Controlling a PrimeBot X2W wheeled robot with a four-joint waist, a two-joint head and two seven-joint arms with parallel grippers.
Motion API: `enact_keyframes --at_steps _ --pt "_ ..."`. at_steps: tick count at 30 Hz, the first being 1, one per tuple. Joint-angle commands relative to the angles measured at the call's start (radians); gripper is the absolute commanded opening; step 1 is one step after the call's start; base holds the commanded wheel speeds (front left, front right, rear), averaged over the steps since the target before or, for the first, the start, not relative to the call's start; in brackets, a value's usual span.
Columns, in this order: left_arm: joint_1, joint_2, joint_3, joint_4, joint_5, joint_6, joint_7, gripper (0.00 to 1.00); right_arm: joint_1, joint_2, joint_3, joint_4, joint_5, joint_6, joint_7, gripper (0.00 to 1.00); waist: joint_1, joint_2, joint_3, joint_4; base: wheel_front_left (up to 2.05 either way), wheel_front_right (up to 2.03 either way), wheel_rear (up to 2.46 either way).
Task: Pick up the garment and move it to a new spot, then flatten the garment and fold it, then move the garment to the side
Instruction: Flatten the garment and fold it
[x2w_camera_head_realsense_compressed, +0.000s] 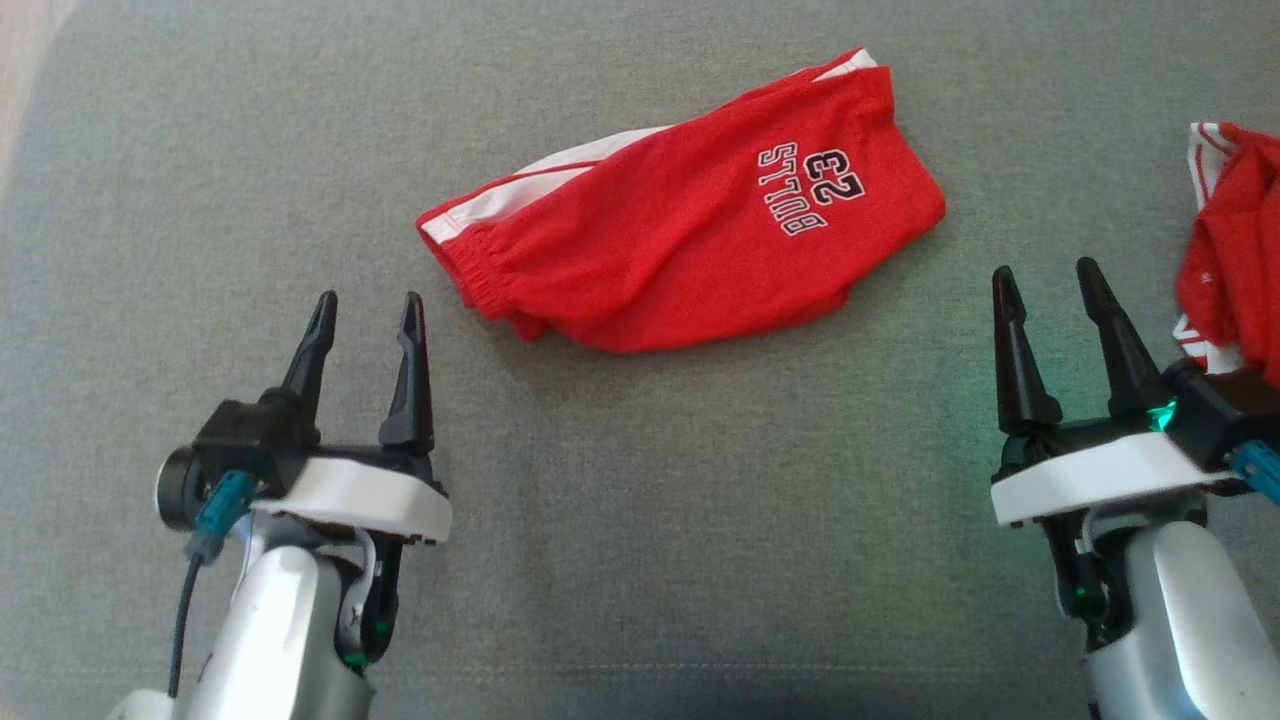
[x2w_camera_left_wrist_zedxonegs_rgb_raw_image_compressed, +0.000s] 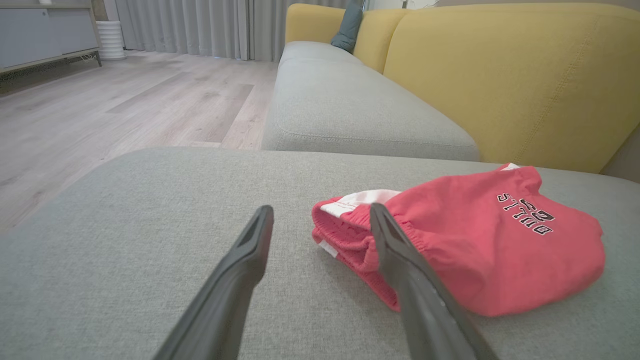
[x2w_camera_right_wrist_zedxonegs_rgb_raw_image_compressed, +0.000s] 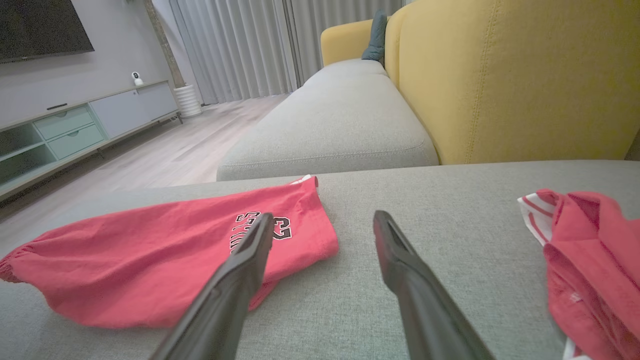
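A red garment (x2w_camera_head_realsense_compressed: 690, 220), shorts with white side stripes and "BULLS 23" lettering, lies folded over on the grey cushion (x2w_camera_head_realsense_compressed: 640, 500). Its elastic waistband points toward my left gripper (x2w_camera_head_realsense_compressed: 367, 318), which stands open and empty a short way to its lower left. In the left wrist view the garment (x2w_camera_left_wrist_zedxonegs_rgb_raw_image_compressed: 475, 245) lies just past the right fingertip (x2w_camera_left_wrist_zedxonegs_rgb_raw_image_compressed: 380, 217). My right gripper (x2w_camera_head_realsense_compressed: 1045, 280) is open and empty, to the lower right of the garment. Seen from the right wrist, the garment (x2w_camera_right_wrist_zedxonegs_rgb_raw_image_compressed: 160, 255) spreads left of my gripper (x2w_camera_right_wrist_zedxonegs_rgb_raw_image_compressed: 322, 222).
A second red and white garment (x2w_camera_head_realsense_compressed: 1235, 250) lies crumpled at the right edge, close to my right gripper. A yellow sofa back (x2w_camera_left_wrist_zedxonegs_rgb_raw_image_compressed: 510, 75) rises behind the cushion. Wooden floor (x2w_camera_left_wrist_zedxonegs_rgb_raw_image_compressed: 100, 110) lies beyond the cushion's left edge, with a low cabinet (x2w_camera_right_wrist_zedxonegs_rgb_raw_image_compressed: 75, 130) by the wall.
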Motion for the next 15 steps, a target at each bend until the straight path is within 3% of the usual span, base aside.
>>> enact_keyframes --at_steps 1,7,15 --pt "-0.029 0.007 0.040 -0.041 0.017 -0.007 -0.005 1.00 -0.008 -0.002 0.015 -0.035 -0.007 -0.001 0.007 1.00 0.0001 -0.0001 0.007 0.004 0.00 0.00 0.00" --pt "-0.070 0.000 0.033 -0.065 0.031 -0.014 -0.005 1.00 -0.103 -0.041 0.025 0.022 0.002 -0.001 0.045 1.00 0.0001 -0.0001 0.060 0.035 0.00 0.00 0.00" --pt "-0.137 -0.007 0.005 -0.084 0.038 -0.024 -0.005 1.00 -0.301 -0.103 0.067 0.247 0.028 -0.001 0.117 1.00 0.0001 -0.0001 0.123 0.099 0.00 0.00 0.00"
